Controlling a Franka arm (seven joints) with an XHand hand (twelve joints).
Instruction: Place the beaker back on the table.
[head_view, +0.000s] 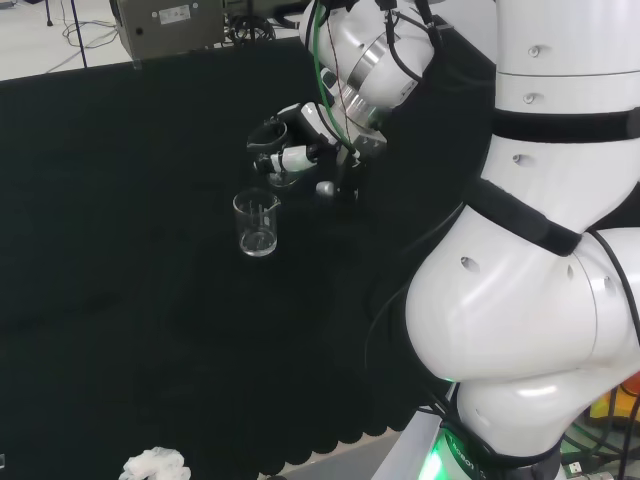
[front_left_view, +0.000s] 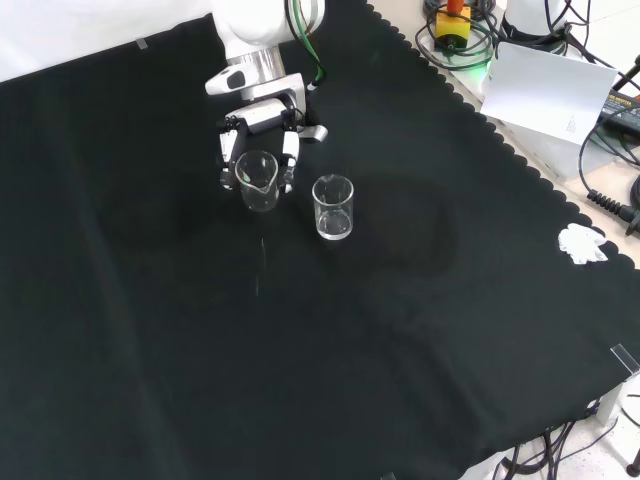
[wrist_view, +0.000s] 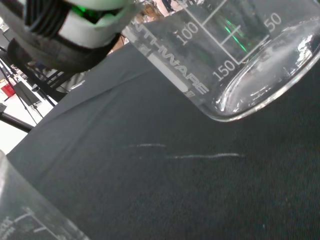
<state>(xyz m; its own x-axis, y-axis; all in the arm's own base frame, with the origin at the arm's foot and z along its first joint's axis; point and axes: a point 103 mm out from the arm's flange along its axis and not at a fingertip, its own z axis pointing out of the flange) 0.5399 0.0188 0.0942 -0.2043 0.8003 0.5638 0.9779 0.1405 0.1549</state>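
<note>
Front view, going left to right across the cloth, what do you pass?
Beaker held in the hand → hand above it, overlapping → free-standing beaker → white crumpled wad near the cloth's right edge.

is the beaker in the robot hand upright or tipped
Upright: in the front view the held beaker has its rim on top, the robot hand curled round it, beside the other beaker.

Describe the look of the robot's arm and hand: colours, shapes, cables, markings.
The arm is made of glossy white, rounded links with black bands at the joints, small round dimples on its shell and a green light at its base. Green and black cables run down past a silver wrist ring. The hand is black and white, with black fingers bearing white segments.
</note>
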